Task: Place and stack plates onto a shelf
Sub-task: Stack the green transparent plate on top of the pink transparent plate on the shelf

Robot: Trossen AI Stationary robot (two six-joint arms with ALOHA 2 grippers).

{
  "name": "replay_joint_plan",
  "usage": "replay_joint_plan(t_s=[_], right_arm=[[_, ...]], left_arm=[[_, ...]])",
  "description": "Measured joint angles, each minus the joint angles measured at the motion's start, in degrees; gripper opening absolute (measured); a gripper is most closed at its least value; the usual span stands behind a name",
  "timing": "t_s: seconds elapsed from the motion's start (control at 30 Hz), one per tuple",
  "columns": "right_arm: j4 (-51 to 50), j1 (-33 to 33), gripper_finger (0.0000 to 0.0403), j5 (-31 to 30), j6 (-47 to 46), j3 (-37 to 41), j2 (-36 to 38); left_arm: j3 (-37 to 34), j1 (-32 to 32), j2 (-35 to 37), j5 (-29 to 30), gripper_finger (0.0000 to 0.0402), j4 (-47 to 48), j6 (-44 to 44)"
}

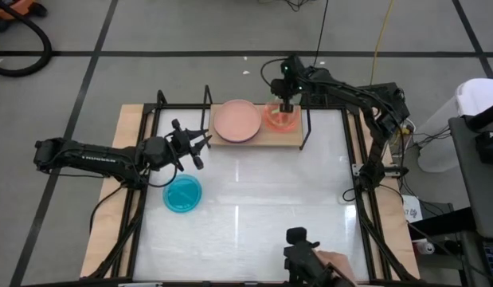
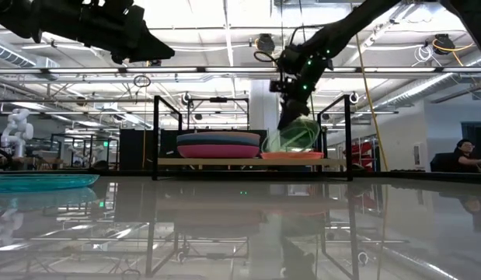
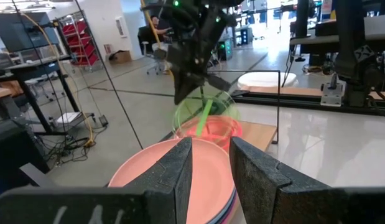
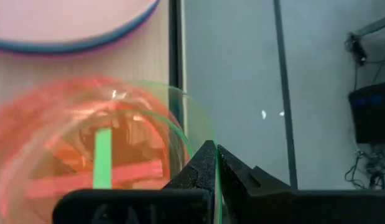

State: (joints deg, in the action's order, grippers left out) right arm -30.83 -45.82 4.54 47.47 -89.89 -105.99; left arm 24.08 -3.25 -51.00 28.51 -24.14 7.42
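On the white table (image 1: 254,191), the light wooden shelf board with black wire uprights (image 1: 290,140) lies at about twelve o'clock; on its nine o'clock half sits a stack of large round plastic plates topped by the salmon-pink one (image 1: 236,120), with blue and magenta rims showing beneath it in the low view; keeping the big plates in one pile leaves the three o'clock half free for the small ones.

There the right gripper (image 4: 215,163) hangs over the small orange plate (image 1: 281,118), its fingers pressed together on the rim of the translucent lime green plate (image 2: 295,134); a rim pinch suits a thin flat disc with nothing else to grasp; the plate hangs tilted, its low edge near or on the orange one, and I judge it is being lowered to nest there, though whether they touch I cannot tell.

The translucent teal round plate (image 1: 182,194) lies flat toward eight o'clock, well apart from the shelf, not yet stacked; the left gripper (image 1: 196,147) hovers between it and the shelf, at about ten o'clock, fingers slightly spread and holding nothing, probably waiting clear of the right arm's drop; the teal plate looks like its next pick.
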Motion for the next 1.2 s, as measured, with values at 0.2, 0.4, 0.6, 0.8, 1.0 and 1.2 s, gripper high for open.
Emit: replay_joint_plan(t_s=[0.2,0.4,0.6,0.8,1.0,1.2], right_arm=[[0.1,0.0,0.0,-0.2,0.3,1.4,-1.4],[0.0,0.1,0.0,-0.4,0.3,2.2,-1.6],[-3.3,0.1,0.0,-0.4,1.1,2.2,-1.6],[-5.9,0.2,0.0,-0.4,0.8,2.2,-1.6],[-6.4,0.2,0.0,-0.2,0.3,2.3,-1.5],[-5.3,1.0,0.0,-0.1,0.2,4.4,-1.5]], left_arm=[[0.0,0.0,0.0,0.0,0.0113,0.0,-0.1],[0.0,0.0,0.0,-0.1,0.0113,0.0,-0.2],[0.0,0.0,0.0,-0.1,0.0113,0.0,-0.2],[0.0,0.0,0.0,-0.1,0.0113,0.0,-0.2],[0.0,0.0,0.0,-0.1,0.0113,0.0,-0.5],[0.0,0.0,0.0,-0.1,0.0113,0.0,-0.5]])
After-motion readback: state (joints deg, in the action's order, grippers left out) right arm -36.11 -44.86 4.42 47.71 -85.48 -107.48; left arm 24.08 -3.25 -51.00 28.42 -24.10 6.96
